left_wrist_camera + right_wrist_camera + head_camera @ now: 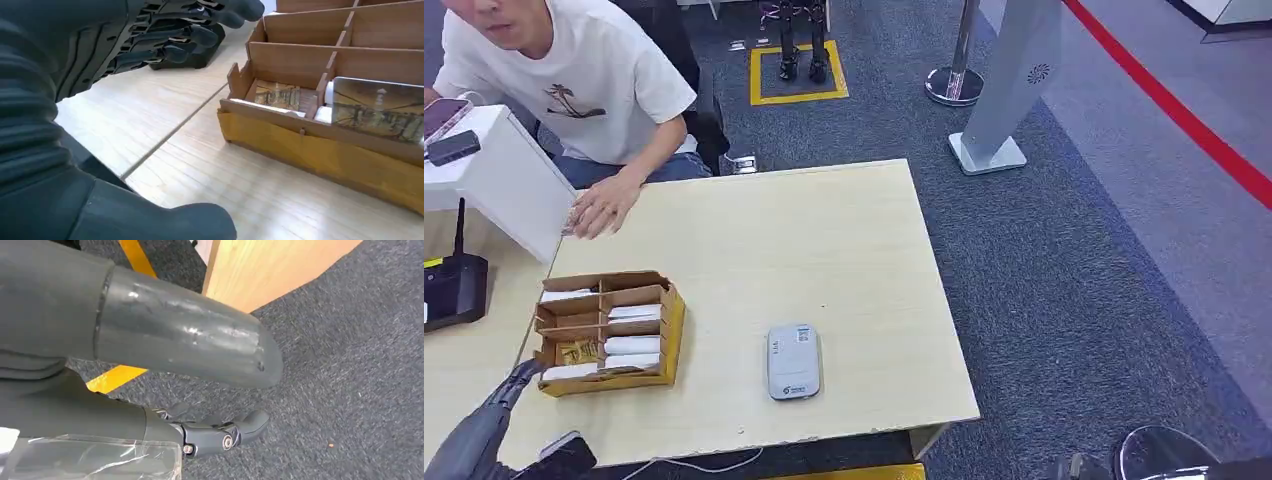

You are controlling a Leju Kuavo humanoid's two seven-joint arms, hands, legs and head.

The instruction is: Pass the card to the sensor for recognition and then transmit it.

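The left hand (pixel 165 35) hovers empty, fingers spread, beside the card box (pixel 607 334). Its cards (pixel 380 107) look thin, stiff, slippery; pinch an upstanding edge.

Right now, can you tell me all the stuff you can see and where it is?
Table: one, pale wood, in front of the robot.
Card box: one, brown and yellow with compartments, on the table's left part.
Cards: several, white ones and a picture card, in the box's compartments.
Sensor: one, grey, on the table right of the box.
Black device: one, with an aerial, at the far left.
White stand: one, far left, a phone on top.
Person: one, white shirt, seated behind the table, hand on its edge.
Left hand: dark grey, empty, fingers apart, beside the box.
Right hand: dark grey, hanging over the carpet.
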